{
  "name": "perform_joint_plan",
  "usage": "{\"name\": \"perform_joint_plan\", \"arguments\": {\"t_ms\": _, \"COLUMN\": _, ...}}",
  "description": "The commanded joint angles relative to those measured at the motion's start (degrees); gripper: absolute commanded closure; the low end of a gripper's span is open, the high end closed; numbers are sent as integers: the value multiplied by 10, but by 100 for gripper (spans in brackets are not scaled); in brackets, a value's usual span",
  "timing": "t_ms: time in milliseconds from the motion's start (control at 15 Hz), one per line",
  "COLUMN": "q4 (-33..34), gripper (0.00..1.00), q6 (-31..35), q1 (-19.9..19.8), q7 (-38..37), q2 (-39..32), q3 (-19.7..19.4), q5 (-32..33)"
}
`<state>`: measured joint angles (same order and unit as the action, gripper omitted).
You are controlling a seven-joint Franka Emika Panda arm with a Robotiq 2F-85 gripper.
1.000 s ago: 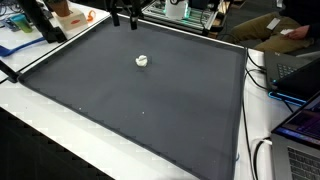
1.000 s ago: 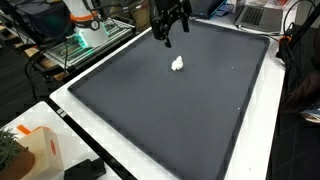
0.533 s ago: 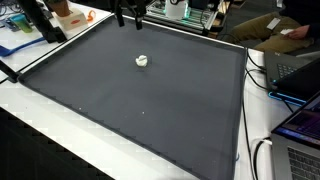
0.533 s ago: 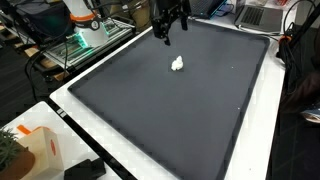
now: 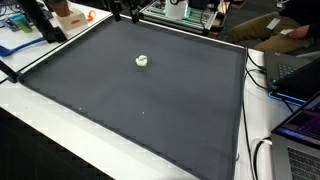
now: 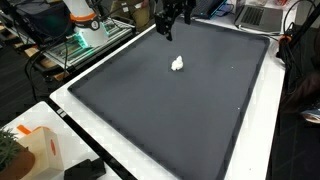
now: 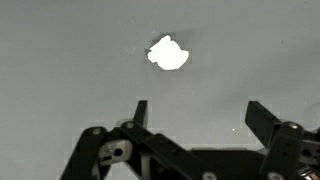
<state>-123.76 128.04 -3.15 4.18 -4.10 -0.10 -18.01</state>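
A small white crumpled lump (image 5: 142,61) (image 6: 178,65) lies on the dark grey mat (image 5: 150,110) (image 6: 170,110), toward its far side. My gripper (image 6: 167,30) (image 5: 126,15) hangs open above the mat's far edge, well above and behind the lump. In the wrist view the lump (image 7: 168,53) shows bright ahead of the gripper (image 7: 200,112), whose two fingers stand wide apart with nothing between them.
The mat covers a white table (image 5: 60,150). Laptops and cables (image 5: 295,75) crowd one side, with a person's arm (image 5: 285,35) near them. An orange-and-white box (image 6: 35,150) and a green-lit device (image 6: 85,45) sit beyond the mat's edges.
The gripper has risen a little, moving up and away from the mat. The lump has not moved.
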Motion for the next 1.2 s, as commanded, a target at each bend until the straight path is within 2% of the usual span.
{"name": "perform_joint_plan", "arguments": {"t_ms": 0, "q4": 93, "gripper": 0, "q6": -84, "q1": -3, "q7": -4, "q2": -59, "q3": -9, "q5": 1}}
{"name": "perform_joint_plan", "arguments": {"t_ms": 467, "q4": 221, "gripper": 0, "q6": -168, "q1": 0, "q7": -57, "q2": -157, "q3": -9, "q5": 23}}
{"name": "perform_joint_plan", "arguments": {"t_ms": 533, "q4": 178, "gripper": 0, "q6": -139, "q1": 0, "q7": -41, "q2": -123, "q3": -6, "q5": 15}}
{"name": "perform_joint_plan", "arguments": {"t_ms": 867, "q4": 214, "gripper": 0, "q6": -152, "q1": -1, "q7": -46, "q2": -155, "q3": -6, "q5": 15}}
{"name": "perform_joint_plan", "arguments": {"t_ms": 1133, "q4": 277, "gripper": 0, "q6": -203, "q1": 4, "q7": -61, "q2": -201, "q3": -5, "q5": 31}}
